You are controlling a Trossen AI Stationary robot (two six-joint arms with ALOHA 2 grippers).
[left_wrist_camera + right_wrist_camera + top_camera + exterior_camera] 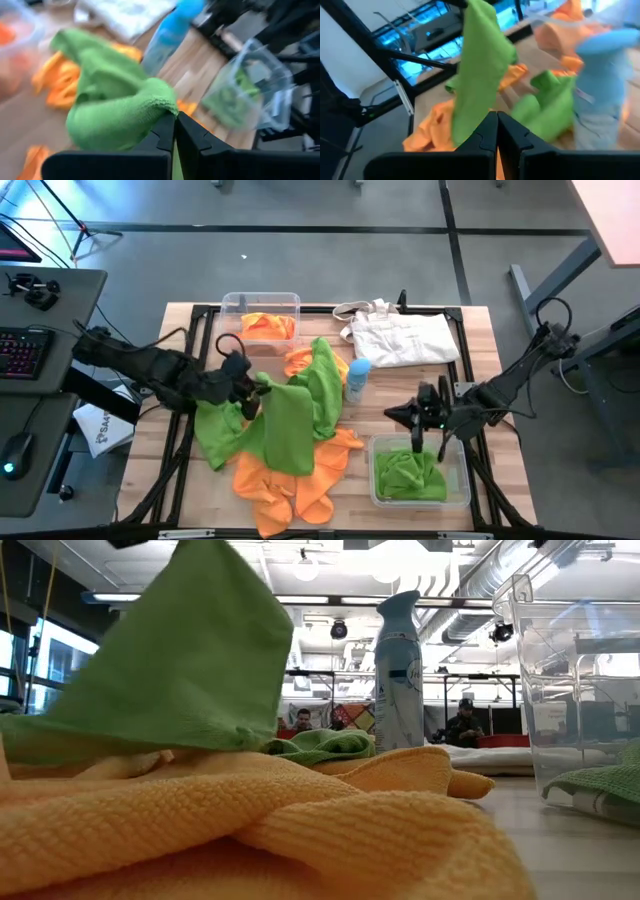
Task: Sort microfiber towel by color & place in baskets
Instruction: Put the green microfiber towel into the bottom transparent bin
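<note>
My left gripper is over the left-middle of the table, shut on a green microfiber towel. That towel hangs onto a pile of orange towels and green towels. My right gripper is shut and holds nothing. It is above the near-right clear basket, which holds green towels. The far clear basket holds orange towels. My left gripper pinches a bunched fold of the green towel between its two fingers. The fingers come at it at a downward slant, from the table's left side. The towel hangs below the gripper in a long drape, and its lower part lies on the orange towels.
A light-blue spray bottle stands right of the pile, between the two arms. A white tote bag lies at the far right. Bare wood shows between the bottle and the near-right basket. People sit in the room beyond the table.
</note>
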